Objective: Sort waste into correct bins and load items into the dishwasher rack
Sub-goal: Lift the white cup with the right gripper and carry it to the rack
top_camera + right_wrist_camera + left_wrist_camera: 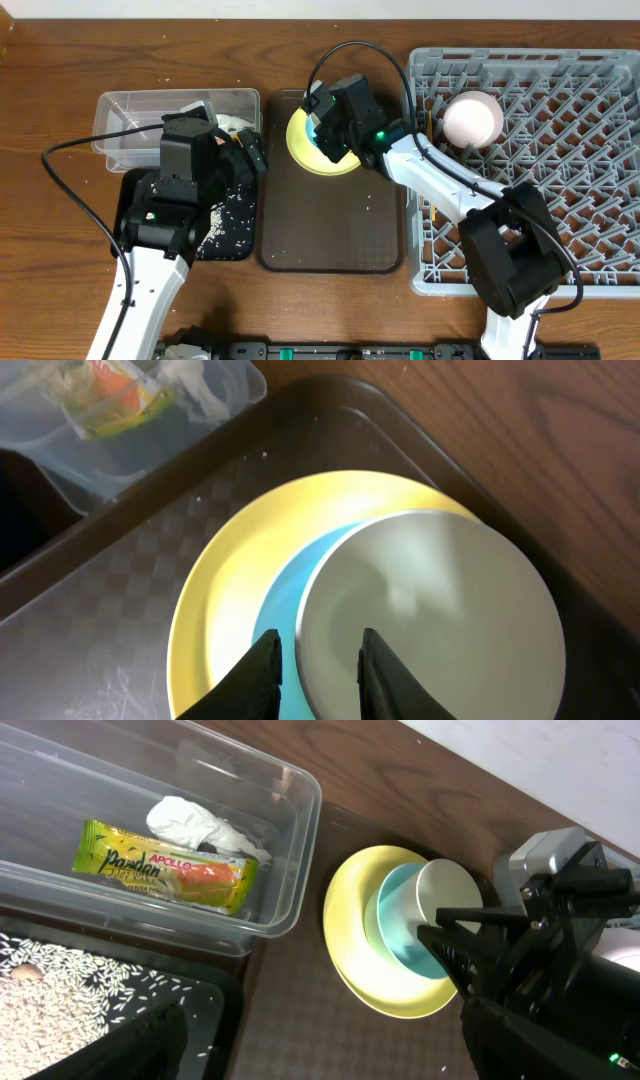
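1. Overhead: your dishwasher rack point(600, 150) holds one white bowl point(470, 118). The black tray point(238, 235) holds the scattered rice scraps point(222, 205). The left hand point(250, 150) sits at the clear tub's right end; it is open.
2. Left wrist: the clear tub point(290, 910) holds one wrapper point(165, 868) and one tissue point(200, 825). On the brown tray point(300, 1020) you see one plate point(350, 920), one blue bowl point(395, 920) and one white cup point(445, 895), nested.
3. Right wrist: the right hand point(318, 645) is closing, with its fingers point(255, 675) astride the cup's rim.
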Controlling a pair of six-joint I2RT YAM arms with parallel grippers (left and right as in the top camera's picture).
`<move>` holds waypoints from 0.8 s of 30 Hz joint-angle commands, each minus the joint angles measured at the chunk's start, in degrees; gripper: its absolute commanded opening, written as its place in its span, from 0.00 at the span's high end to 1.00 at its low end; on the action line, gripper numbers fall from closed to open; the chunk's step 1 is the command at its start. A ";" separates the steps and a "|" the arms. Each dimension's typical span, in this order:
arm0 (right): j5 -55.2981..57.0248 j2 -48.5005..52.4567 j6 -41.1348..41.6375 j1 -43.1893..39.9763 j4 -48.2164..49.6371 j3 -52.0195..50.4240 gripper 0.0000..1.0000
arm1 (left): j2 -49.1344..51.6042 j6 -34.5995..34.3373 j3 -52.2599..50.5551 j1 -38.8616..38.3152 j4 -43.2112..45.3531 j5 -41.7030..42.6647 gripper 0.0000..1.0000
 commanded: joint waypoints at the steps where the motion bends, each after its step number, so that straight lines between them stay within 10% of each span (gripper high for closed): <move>1: 0.37 0.04 -0.59 0.81 -0.76 0.37 0.78 | 0.11 0.55 1.01 0.26 -0.13 -0.52 0.10; 10: 2.08 -0.66 -0.55 0.85 -0.72 0.52 0.99 | 0.11 0.55 1.01 0.24 -0.13 -0.52 0.10; 24: -0.50 -23.96 7.34 -2.05 -9.99 0.55 0.99 | 0.11 0.55 1.01 0.24 -0.13 -0.52 0.10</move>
